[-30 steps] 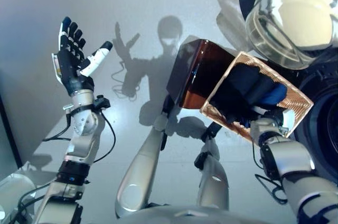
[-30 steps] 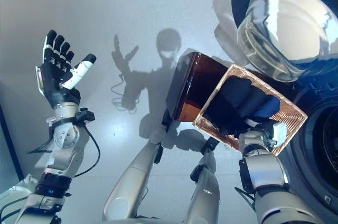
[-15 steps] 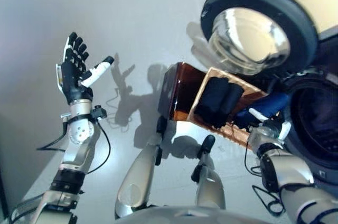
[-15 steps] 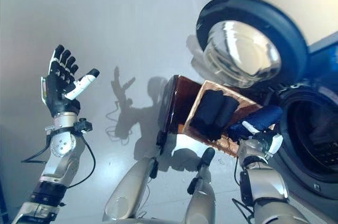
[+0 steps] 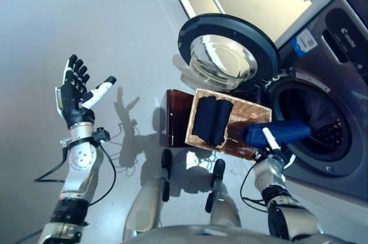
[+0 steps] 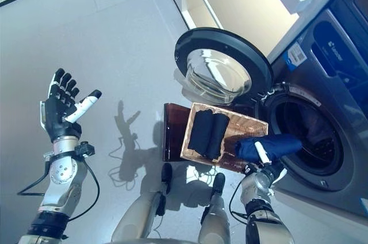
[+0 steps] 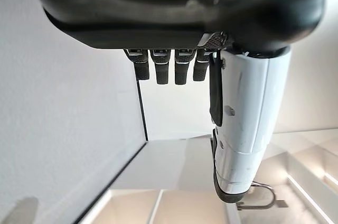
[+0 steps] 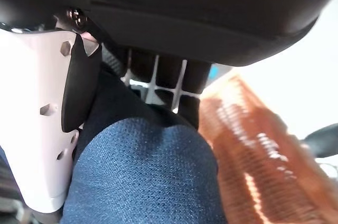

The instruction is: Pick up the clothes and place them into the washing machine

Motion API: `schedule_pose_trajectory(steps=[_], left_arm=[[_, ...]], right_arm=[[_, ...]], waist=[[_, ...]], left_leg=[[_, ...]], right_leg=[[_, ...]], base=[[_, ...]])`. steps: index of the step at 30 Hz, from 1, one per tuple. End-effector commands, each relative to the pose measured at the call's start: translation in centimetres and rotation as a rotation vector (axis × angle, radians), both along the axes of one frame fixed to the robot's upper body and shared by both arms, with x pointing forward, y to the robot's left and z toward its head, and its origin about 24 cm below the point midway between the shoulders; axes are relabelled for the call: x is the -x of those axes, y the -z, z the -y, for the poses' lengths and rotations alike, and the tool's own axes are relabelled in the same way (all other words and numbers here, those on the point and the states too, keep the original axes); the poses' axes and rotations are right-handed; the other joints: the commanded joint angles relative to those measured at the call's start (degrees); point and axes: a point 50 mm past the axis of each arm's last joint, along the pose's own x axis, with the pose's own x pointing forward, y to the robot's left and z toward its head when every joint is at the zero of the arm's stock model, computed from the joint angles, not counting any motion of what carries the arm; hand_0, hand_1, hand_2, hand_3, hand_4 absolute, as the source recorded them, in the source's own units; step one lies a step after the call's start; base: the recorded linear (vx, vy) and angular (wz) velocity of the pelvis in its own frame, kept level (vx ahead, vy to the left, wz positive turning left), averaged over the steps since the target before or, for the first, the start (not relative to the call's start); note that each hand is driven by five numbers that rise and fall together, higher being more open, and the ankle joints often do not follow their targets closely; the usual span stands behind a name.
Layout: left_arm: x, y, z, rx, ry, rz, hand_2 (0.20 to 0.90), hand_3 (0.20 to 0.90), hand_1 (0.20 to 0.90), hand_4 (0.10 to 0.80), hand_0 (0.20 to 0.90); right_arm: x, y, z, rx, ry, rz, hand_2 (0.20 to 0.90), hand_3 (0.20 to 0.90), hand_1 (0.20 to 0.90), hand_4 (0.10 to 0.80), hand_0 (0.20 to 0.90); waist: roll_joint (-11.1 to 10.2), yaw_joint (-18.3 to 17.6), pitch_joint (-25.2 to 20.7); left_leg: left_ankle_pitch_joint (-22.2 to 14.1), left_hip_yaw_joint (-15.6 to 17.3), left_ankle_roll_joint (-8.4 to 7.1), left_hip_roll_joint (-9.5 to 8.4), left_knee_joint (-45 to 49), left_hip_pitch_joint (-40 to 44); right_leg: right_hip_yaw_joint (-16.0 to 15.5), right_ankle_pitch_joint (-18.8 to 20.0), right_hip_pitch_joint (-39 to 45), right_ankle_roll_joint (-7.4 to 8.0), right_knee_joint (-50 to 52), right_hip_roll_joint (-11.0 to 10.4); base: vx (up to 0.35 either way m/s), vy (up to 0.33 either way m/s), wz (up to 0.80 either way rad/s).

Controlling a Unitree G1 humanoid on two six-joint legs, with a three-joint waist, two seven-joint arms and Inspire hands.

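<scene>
At the left of the frame I am holding my left hand [image 5: 75, 97] up over the grey floor [image 5: 115, 31], its fingers spread straight and the white-covered thumb standing out, with nothing in it. In the middle of the frame a brown wicker basket [image 5: 247, 111] is sitting on a brown stand, tipped toward me, with two dark rolled clothes [image 5: 211, 120] lying side by side in its left part. Just above the basket the round glass door [image 5: 227, 54] of the washing machine [image 5: 339, 77] is hanging wide open. At the lower right my right hand [image 5: 268, 147] is gripping a blue garment [image 5: 276, 133], thumb and fingers curled round the cloth; the wrist view is showing the blue weave pressed between my white thumb [image 8: 39, 113] and the dark fingers. The garment is hanging over the basket's right edge, just in front of the dark drum opening [image 5: 313, 123].
</scene>
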Motion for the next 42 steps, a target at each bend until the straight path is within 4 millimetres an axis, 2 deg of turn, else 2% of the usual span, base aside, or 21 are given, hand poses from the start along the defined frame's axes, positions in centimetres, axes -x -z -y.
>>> schedule_pose_trajectory(steps=[1, 2, 4, 7, 8, 10, 12, 13, 14, 15, 16, 17, 23, 26, 29, 34, 36, 37, 38, 42], left_arm=[[0.2, -4.1, -0.9, -0.019, -0.078, 0.240, 0.900, 0.900, 0.900, 0.800, 0.900], [0.1, -4.1, -0.9, -0.019, -0.078, 0.241, 0.900, 0.900, 0.900, 0.800, 0.900], [0.2, -4.3, -0.8, -0.023, -0.082, 0.249, 0.900, 0.900, 0.900, 0.800, 0.900], [0.4, -4.4, -0.7, -0.023, -0.089, 0.262, 0.900, 0.900, 0.900, 0.800, 0.900], [0.4, -4.4, -0.6, -0.022, -0.090, 0.263, 0.900, 0.900, 0.900, 0.800, 0.900], [0.3, -4.5, -0.6, -0.021, -0.106, 0.261, 0.900, 0.900, 0.900, 0.800, 0.900], [0.3, -4.5, -0.6, -0.014, -0.119, 0.262, 0.900, 0.900, 0.900, 0.800, 0.900], [0.3, -4.4, -0.6, -0.023, -0.131, 0.252, 0.900, 0.900, 0.900, 0.800, 0.900], [0.4, -4.6, -0.7, -0.029, -0.136, 0.258, 0.900, 0.900, 0.900, 0.800, 0.900], [0.4, -4.7, -0.7, -0.035, -0.139, 0.262, 0.900, 0.900, 0.900, 0.800, 0.900], [0.4, -4.9, -0.7, -0.037, -0.145, 0.269, 0.900, 0.900, 0.900, 0.800, 0.900], [0.4, -4.9, -0.6, -0.036, -0.146, 0.270, 0.900, 0.900, 0.900, 0.800, 0.900], [0.6, -5.2, -0.7, -0.056, -0.150, 0.277, 0.900, 0.900, 0.900, 0.800, 0.900], [0.5, -5.7, -0.7, -0.067, -0.159, 0.297, 0.900, 0.900, 0.900, 0.800, 0.900], [0.4, -6.2, -0.3, -0.082, -0.147, 0.316, 0.900, 0.900, 0.900, 0.800, 0.900], [0.4, -6.3, -0.1, -0.083, -0.153, 0.317, 0.900, 0.900, 0.900, 0.800, 0.900], [0.7, -6.5, -0.3, -0.096, -0.170, 0.329, 0.900, 0.900, 0.900, 0.800, 0.900], [0.7, -6.5, -0.2, -0.093, -0.170, 0.330, 0.900, 0.900, 0.900, 0.800, 0.900], [0.8, -6.7, -0.3, -0.086, -0.177, 0.344, 0.900, 0.900, 0.900, 0.800, 0.900], [1.0, -7.3, -0.1, -0.043, -0.185, 0.387, 0.900, 0.900, 0.900, 0.800, 0.900]], right_arm=[[-3.1, -8.1, 3.8, 0.258, 0.103, 0.270, 0.200, 0.200, 0.200, 0.300, 0.200], [-3.1, -8.2, 3.8, 0.260, 0.104, 0.271, 0.200, 0.200, 0.200, 0.300, 0.200], [-3.3, -9.8, 4.5, 0.294, 0.155, 0.321, 0.200, 0.200, 0.200, 0.300, 0.200], [-3.9, -13.6, 6.6, 0.363, 0.288, 0.386, 0.200, 0.200, 0.200, 0.300, 0.200], [-3.9, -13.6, 6.6, 0.364, 0.288, 0.387, 0.200, 0.200, 0.200, 0.300, 0.200], [-4.8, -16.7, 8.0, 0.373, 0.367, 0.434, 0.200, 0.200, 0.200, 0.300, 0.200], [-5.2, -17.6, 8.0, 0.388, 0.377, 0.443, 0.200, 0.200, 0.200, 0.300, 0.200], [-5.2, -18.6, 8.5, 0.406, 0.408, 0.456, 0.200, 0.200, 0.200, 0.300, 0.200], [-5.3, -19.8, 8.9, 0.423, 0.426, 0.478, 0.200, 0.200, 0.200, 0.300, 0.200], [-5.4, -20.7, 9.1, 0.429, 0.440, 0.492, 0.200, 0.200, 0.200, 0.300, 0.200], [-5.5, -21.5, 9.4, 0.433, 0.459, 0.497, 0.200, 0.200, 0.200, 0.300, 0.200], [-5.5, -21.6, 9.4, 0.434, 0.460, 0.499, 0.200, 0.200, 0.200, 0.300, 0.200], [-5.5, -25.4, 11.1, 0.500, 0.509, 0.501, 0.200, 0.200, 0.200, 0.300, 0.200], [-5.6, -28.2, 11.4, 0.537, 0.523, 0.538, 0.200, 0.200, 0.200, 0.300, 0.200], [-5.0, -31.2, 12.3, 0.584, 0.566, 0.565, 0.200, 0.200, 0.200, 0.300, 0.200], [-4.0, -34.7, 12.6, 0.663, 0.620, 0.603, 0.200, 0.200, 0.200, 0.300, 0.200], [-2.9, -37.3, 12.7, 0.729, 0.666, 0.643, 0.200, 0.200, 0.200, 0.300, 0.200], [-2.9, -37.5, 12.7, 0.732, 0.666, 0.644, 0.200, 0.200, 0.200, 0.300, 0.200], [-2.5, -38.8, 12.6, 0.773, 0.679, 0.651, 0.200, 0.200, 0.200, 0.300, 0.200], [-1.6, -40.8, 12.8, 0.827, 0.712, 0.645, 0.200, 0.200, 0.200, 0.300, 0.200]], waist=[[4.38, -0.47, 2.62], [4.42, -0.42, 2.52], [4.99, -0.95, 3.21], [6.17, -0.81, 3.62], [6.25, -0.86, 3.45], [7.27, -0.54, 4.08], [7.64, -0.29, 4.33], [7.91, -0.46, 4.49], [8.18, -0.23, 5.18], [8.41, -0.18, 5.00], [8.71, -0.05, 5.57], [8.75, -0.06, 5.57], [9.74, 0.64, 5.99], [10.36, 1.13, 6.29], [11.42, 1.50, 6.76], [13.24, 1.73, 7.04], [14.61, 2.15, 7.36], [14.69, 2.14, 7.35], [15.09, 2.54, 7.44], [15.83, 3.26, 7.19]], left_leg=[[-4.48, -4.25, -4.38, 2.20, 9.78, -9.24], [-4.65, -4.23, -4.39, 2.26, 10.15, -9.63], [-4.90, -4.43, -4.77, 2.78, 12.15, -12.27], [-3.89, -5.41, -5.77, 3.46, 12.58, -17.22], [-3.87, -5.46, -5.79, 3.47, 12.66, -17.57], [-3.16, -6.21, -6.08, 4.18, 12.19, -19.98], [-3.09, -6.27, -6.10, 4.40, 12.74, -21.26], [-4.67, -6.80, -6.38, 4.59, 13.13, -21.60], [-3.13, -6.49, -6.17, 4.75, 13.16, -22.63], [-4.29, -6.98, -6.45, 4.70, 12.74, -22.41], [-2.47, -6.52, -6.18, 4.83, 12.11, -23.20], [-2.36, -6.50, -6.19, 4.84, 11.97, -23.24], [-0.62, -6.31, -6.38, 4.93, 7.03, -22.17], [0.39, -6.08, -6.64, 4.80, 4.74, -21.78], [1.87, -6.11, -7.10, 4.75, 2.32, -21.45], [3.78, -5.82, -7.47, 4.44, -1.33, -20.72], [4.86, -5.68, -7.63, 4.16, -3.40, -20.57], [4.97, -5.62, -7.63, 4.16, -3.58, -20.58], [5.70, -5.75, -7.77, 4.03, -4.46, -20.59], [7.06, -6.15, -7.92, 3.93, -8.09, -19.53]], right_leg=[[-1.03, -8.66, -4.69, -2.24, 11.72, 1.37], [-0.95, -8.85, -5.11, -2.27, 12.12, 1.40], [-0.84, -10.06, -8.42, -2.93, 15.19, 2.23], [-1.24, -11.17, -13.83, -3.37, 17.29, 3.10], [-1.27, -11.20, -14.18, -3.39, 17.41, 3.11], [-1.09, -11.58, -18.08, -3.86, 19.26, 4.08], [-0.81, -11.96, -19.68, -4.19, 20.70, 4.43], [0.07, -13.53, -20.53, -4.16, 21.74, 4.94], [-0.40, -12.42, -21.74, -4.53, 22.12, 4.76], [0.24, -13.68, -21.96, -4.26, 22.38, 5.05], [-0.08, -12.50, -22.85, -4.63, 22.15, 5.03], [-0.06, -12.44, -22.95, -4.64, 22.11, 5.03], [0.57, -12.75, -24.06, -4.58, 21.56, 5.51], [0.90, -12.73, -24.89, -4.51, 21.30, 5.44], [1.22, -12.93, -26.04, -4.41, 21.56, 5.28], [2.07, -13.45, -27.72, -4.38, 21.99, 5.22], [2.52, -13.63, -29.51, -4.31, 22.87, 5.05], [2.59, -13.64, -29.68, -4.31, 22.95, 5.05], [2.77, -13.72, -30.55, -4.24, 23.38, 5.01], [3.44, -14.25, -32.17, -4.16, 24.43, 5.08]], base=[[-0.062, -0.032, -0.15], [-0.045, -0.048, -0.13], [-0.053, -0.071, -0.10], [-0.079, -0.113, -0.03], [-0.063, -0.104, 0.03], [-0.033, -0.087, 0.04], [0.046, -0.060, 0.03], [0.012, -0.049, 0.04], [0.123, -0.058, 0.05], [-0.082, -0.028, 0.01], [0.000, 0.000, 0.00], [-0.082, -0.018, -0.01], [0.053, -0.021, -0.04], [0.019, -0.010, -0.02], [0.006, 0.000, 0.01], [0.016, 0.017, 0.03], [0.004, 0.020, 0.00], [0.000, 0.000, 0.00], [-0.005, 0.004, -0.07], [0.013, -0.014, -0.07]])
